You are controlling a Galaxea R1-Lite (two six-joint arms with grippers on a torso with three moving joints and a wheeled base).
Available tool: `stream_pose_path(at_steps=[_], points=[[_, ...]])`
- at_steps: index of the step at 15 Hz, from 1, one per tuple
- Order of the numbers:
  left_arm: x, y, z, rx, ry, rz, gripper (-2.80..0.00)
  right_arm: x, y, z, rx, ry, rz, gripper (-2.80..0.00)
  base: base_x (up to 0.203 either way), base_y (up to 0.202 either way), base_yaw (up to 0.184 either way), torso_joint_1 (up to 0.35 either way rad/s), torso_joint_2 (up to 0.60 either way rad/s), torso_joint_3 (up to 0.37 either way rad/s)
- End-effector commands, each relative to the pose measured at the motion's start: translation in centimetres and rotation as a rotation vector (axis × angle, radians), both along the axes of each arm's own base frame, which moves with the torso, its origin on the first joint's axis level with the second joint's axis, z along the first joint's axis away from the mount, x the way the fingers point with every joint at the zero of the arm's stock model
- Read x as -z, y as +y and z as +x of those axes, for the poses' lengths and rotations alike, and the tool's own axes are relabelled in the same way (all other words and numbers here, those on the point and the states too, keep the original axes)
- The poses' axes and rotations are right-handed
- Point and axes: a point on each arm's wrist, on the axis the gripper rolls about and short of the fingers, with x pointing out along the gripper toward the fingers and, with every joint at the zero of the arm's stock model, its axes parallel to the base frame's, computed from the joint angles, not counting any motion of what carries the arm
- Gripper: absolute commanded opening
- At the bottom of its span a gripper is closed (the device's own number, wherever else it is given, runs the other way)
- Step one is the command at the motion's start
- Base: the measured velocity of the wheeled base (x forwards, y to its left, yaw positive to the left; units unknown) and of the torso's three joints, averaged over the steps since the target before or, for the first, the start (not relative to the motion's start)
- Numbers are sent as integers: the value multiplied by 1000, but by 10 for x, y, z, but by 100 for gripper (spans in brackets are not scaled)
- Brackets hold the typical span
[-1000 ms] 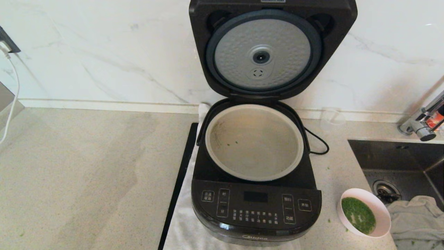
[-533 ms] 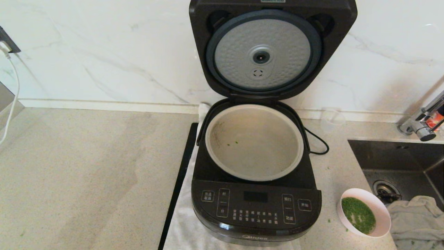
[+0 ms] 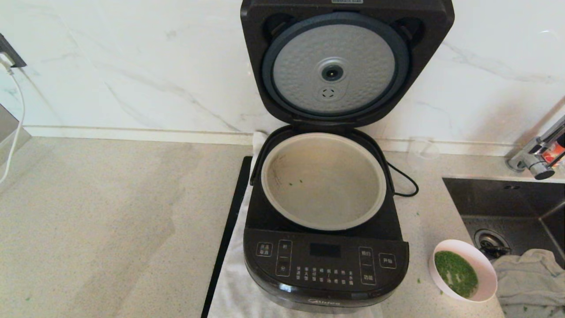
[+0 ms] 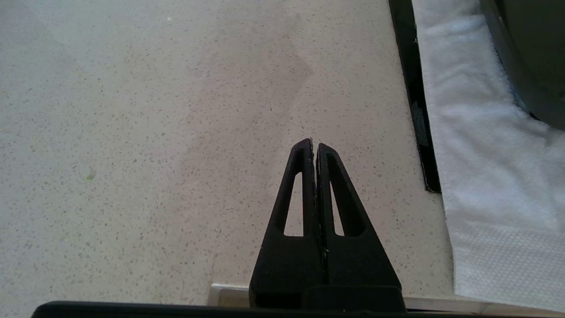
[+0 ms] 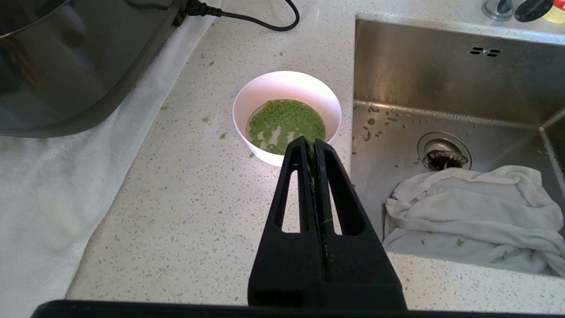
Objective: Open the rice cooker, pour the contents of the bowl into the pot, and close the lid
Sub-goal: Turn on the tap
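The rice cooker [image 3: 325, 221] sits open in the middle of the table [image 3: 110, 221], its lid [image 3: 346, 62] standing upright against the marble wall with the dimpled silver disc facing out. The pot [image 3: 324, 181] inside is nearly bare, just a couple of green flecks on its floor. Off to the robot's right, at the table's front edge, the bowl [image 3: 462, 270] stands upright beside the sink [image 3: 507, 203], and the green bits [image 3: 456, 273] float inside it.

The right end effector [image 5: 314, 142] has its two black fingers pressed together with nothing between them; it hangs above the table on the near side of the bowl [image 5: 287, 117], tips lined up with the bowl's near rim in its wrist view (whether it touches the rim, I cannot tell). The green bits [image 5: 284, 123] show clearly there. The left end effector [image 4: 314, 145] is fully closed and empty too, over bare table to the cooker's left, near the white towel [image 4: 481, 176] under the cooker.

Compared with a second ago, nothing has shifted: lid up, pot and bowl in the same spots, and neither arm has entered the head view.

A crumpled cloth [image 5: 472, 216] lies in the sink [image 5: 441, 84], a power cord [image 5: 260, 20] trails behind the cooker, and a faucet [image 3: 540, 154] stands at the far right.
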Motion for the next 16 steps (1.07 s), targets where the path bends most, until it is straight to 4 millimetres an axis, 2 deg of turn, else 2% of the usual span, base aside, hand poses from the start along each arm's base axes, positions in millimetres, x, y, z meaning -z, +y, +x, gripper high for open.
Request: stream_pose_path(at_steps=[1,5,8,10,13,16], points=[[0,0,0,0,-1,1,-280,0,0,0,0,1,-3,-280,0,0,0,0,0,0],[0,0,0,0,-1,1,-280,-3,0,-2,16,4,-16,-280,0,0,0,0,0,0],[0,0,0,0,-1,0,-280,-30,0,-16,17,-1,-8,-280,0,0,0,0,0,0],[0,0,0,0,-1,1,-280,-37,-1,-22,29,41,-24,-280,0,0,0,0,0,0],[0,0,0,0,-2,1,-280,-52,-1,-14,62,99,-61,-280,0,0,0,0,0,0],[0,0,0,0,-1,-1,-280,-77,-2,6,86,204,-62,-280,0,0,0,0,0,0]])
